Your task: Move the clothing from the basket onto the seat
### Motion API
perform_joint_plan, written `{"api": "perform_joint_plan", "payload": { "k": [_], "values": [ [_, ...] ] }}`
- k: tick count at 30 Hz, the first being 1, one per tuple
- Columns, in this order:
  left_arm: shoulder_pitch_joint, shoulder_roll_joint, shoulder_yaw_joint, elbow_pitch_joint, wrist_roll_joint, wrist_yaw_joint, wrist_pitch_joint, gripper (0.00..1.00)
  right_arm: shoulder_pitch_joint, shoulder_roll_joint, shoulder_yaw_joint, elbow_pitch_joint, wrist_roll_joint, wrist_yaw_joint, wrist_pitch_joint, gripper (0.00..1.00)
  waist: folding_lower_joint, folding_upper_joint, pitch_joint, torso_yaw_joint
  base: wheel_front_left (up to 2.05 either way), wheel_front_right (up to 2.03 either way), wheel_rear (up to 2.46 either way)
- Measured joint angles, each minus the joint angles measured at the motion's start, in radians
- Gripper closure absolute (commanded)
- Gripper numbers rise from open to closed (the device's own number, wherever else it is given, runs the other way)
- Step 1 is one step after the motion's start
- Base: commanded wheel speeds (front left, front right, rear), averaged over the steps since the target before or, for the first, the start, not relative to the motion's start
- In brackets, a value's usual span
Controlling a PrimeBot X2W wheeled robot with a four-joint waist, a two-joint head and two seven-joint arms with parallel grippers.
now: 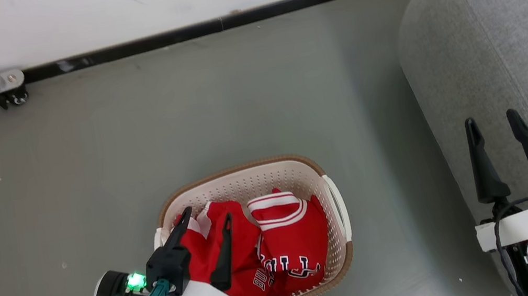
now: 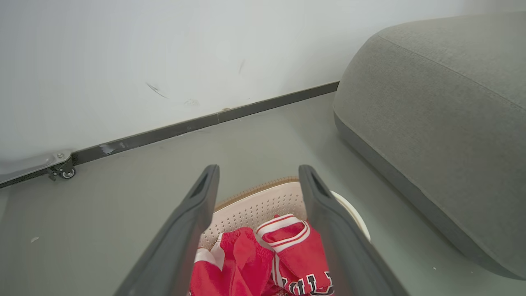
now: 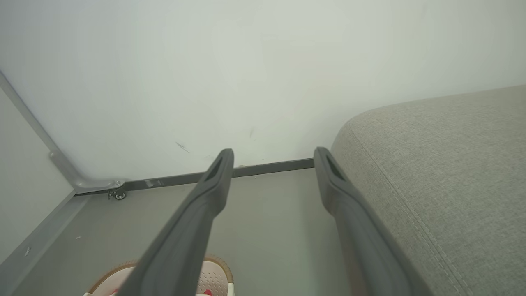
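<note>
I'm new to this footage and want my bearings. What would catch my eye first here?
The bright red clothing with white stripe trim stands out at once, bundled in the cream basket on the grey floor at the lower centre of the head view. The big grey seat bulks along the right edge. The left gripper hangs open over the clothing, and the right gripper is open over the seat's edge.

Red clothing [image 1: 289, 239] crumpled inside cream brown-rimmed basket [image 1: 248, 179]; grey seat [image 1: 508, 51] apart, rightward.
</note>
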Motion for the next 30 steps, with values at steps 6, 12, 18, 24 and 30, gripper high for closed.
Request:
{"api": "perform_joint_plan", "payload": {
  "k": [6,12,18,24,30],
  "values": [
    [-0.064,-0.001,-0.014,0.06,0.022,-0.008,-0.001,0.0,-0.029,0.0,-0.011,-0.021,0.002,0.0,-0.001,0.0,0.0,0.0,0.057,-0.016,0.0,0.0,0.0],
    [-0.105,-0.002,-0.022,0.135,0.034,-0.013,-0.001,0.0,-0.058,0.0,-0.016,-0.045,0.003,0.0,-0.001,0.0,0.0,0.0,0.112,-0.033,0.0,0.0,0.0],
    [-0.144,-0.002,-0.019,0.197,0.034,-0.012,-0.001,0.0,-0.082,0.0,-0.026,-0.066,0.012,0.0,-0.009,0.0,0.0,0.0,0.167,-0.051,0.0,0.0,0.0],
    [-0.194,-0.003,-0.011,0.244,0.034,-0.004,-0.001,0.0,-0.106,0.0,-0.039,-0.077,0.014,0.0,-0.009,0.0,0.0,0.0,0.219,-0.067,0.0,0.0,0.0],
    [-0.244,-0.002,-0.01,0.299,0.048,0.005,-0.001,0.0,-0.133,0.0,-0.045,-0.091,0.022,0.0,-0.009,0.0,0.0,0.0,0.269,-0.081,0.0,0.0,0.0]
  ]
}}
